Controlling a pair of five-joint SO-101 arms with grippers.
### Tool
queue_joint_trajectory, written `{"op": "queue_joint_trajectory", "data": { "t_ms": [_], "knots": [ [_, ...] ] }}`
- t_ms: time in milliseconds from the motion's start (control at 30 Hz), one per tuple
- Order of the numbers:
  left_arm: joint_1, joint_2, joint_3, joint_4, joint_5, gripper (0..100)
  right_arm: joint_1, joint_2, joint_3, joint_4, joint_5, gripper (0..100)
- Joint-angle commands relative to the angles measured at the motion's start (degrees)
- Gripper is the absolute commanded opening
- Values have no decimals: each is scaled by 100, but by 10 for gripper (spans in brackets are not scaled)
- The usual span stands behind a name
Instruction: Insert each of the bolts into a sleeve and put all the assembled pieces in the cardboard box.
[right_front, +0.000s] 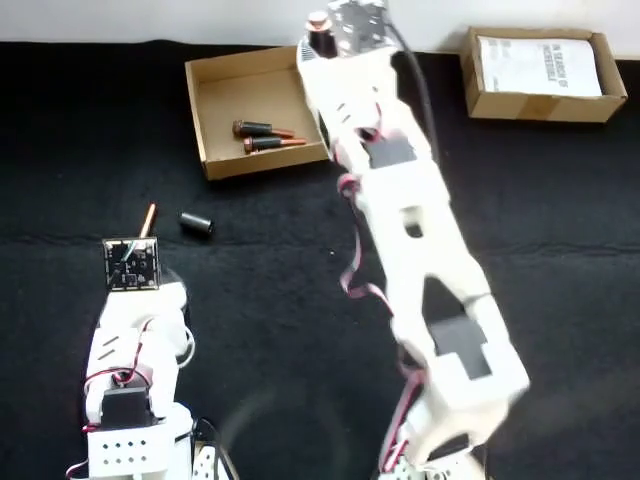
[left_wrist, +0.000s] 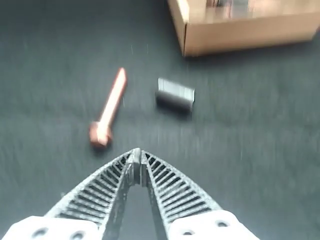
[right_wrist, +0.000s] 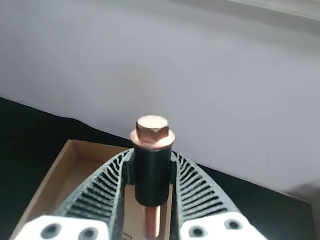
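My right gripper (right_wrist: 150, 172) is shut on an assembled piece, a copper bolt in a black sleeve (right_wrist: 150, 170), held upright over the open cardboard box (right_wrist: 60, 175); its bolt head (right_front: 319, 22) sits at the box's far right corner. Two assembled pieces (right_front: 265, 136) lie inside the cardboard box (right_front: 215, 115). A loose copper bolt (left_wrist: 107, 107) and a loose black sleeve (left_wrist: 175, 93) lie side by side on the black mat just ahead of my left gripper (left_wrist: 136, 160), which is shut and holds nothing. The same bolt (right_front: 148, 220) and sleeve (right_front: 196, 224) lie left of centre.
A second cardboard box (right_front: 540, 72) with a printed sheet stands at the back right. A white wall runs behind the table. The right arm (right_front: 420, 250) stretches diagonally across the mat's middle.
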Motion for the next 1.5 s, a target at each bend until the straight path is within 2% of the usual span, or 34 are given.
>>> {"op": "queue_joint_trajectory", "data": {
  "t_ms": [0, 267, 400, 500, 633, 733, 833, 933, 1233, 1467],
  "knots": [
    [4, -154, 92, 571, -18, 30, -101, 1411, -1947, -110, 914, 7],
    [13, -163, 92, 510, -18, 30, -479, 3538, -3916, -110, 3886, 7],
    [101, -163, 92, 510, -18, 30, -602, 3846, -4374, 198, 4668, 7],
    [189, -163, 92, 510, -18, 30, -681, 3846, -4681, 980, 4668, 7],
    [189, -163, 92, 519, -18, 30, -699, 3811, -5297, 2510, 4659, 9],
    [189, -163, 92, 536, -18, 30, -699, 3873, -5807, 3547, 4273, 22],
    [189, -163, 92, 536, -18, 30, -681, 3873, -6114, 4259, 3771, 131],
    [189, -163, 92, 545, -18, 30, -637, 3873, -6343, 4673, 3657, 226],
    [189, -163, 92, 545, -26, 30, -655, 3829, -7187, 5754, 3657, 234],
    [189, -163, 92, 545, -18, 30, -1349, 3829, -8233, 8286, 3631, 234]
  ]
}}
